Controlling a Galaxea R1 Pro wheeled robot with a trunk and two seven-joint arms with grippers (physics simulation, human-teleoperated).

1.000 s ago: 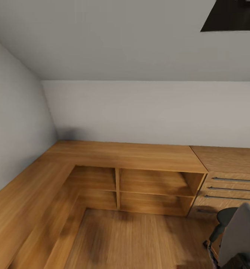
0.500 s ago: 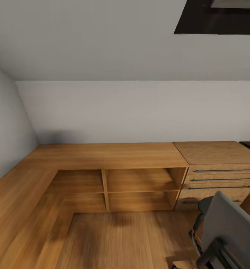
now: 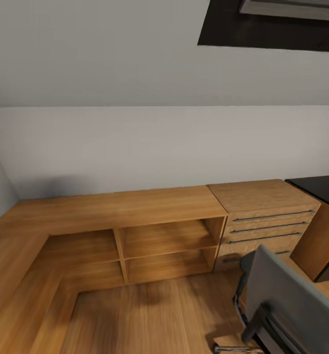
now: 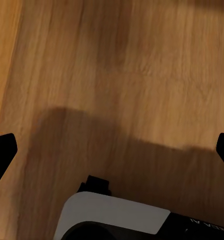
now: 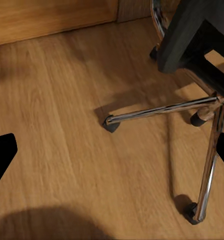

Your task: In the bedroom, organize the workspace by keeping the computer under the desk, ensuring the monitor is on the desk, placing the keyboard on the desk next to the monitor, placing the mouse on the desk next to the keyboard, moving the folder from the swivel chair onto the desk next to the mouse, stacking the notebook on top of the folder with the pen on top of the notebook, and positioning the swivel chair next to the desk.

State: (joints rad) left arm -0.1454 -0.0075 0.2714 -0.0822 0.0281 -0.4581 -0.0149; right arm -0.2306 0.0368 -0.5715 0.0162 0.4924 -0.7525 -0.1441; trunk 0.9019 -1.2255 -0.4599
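The swivel chair stands at the lower right of the head view, its grey back towards me and a black armrest beside it. Its chrome star base on castors rests on the wooden floor in the right wrist view. A corner of the desk's black top shows at the right edge. My left gripper is open above bare floor, with black fingertips far apart. My right gripper is open too, hanging over the floor close to the chair's base, holding nothing.
A low wooden shelf unit runs along the white wall and turns along the left side. A light wooden drawer chest stands between it and the desk. A dark roof window sits in the sloped ceiling. Open floor lies ahead.
The whole head view has shifted left, so the camera has turned right. More of the swivel chair, the drawer chest and the black desk top have come into view.
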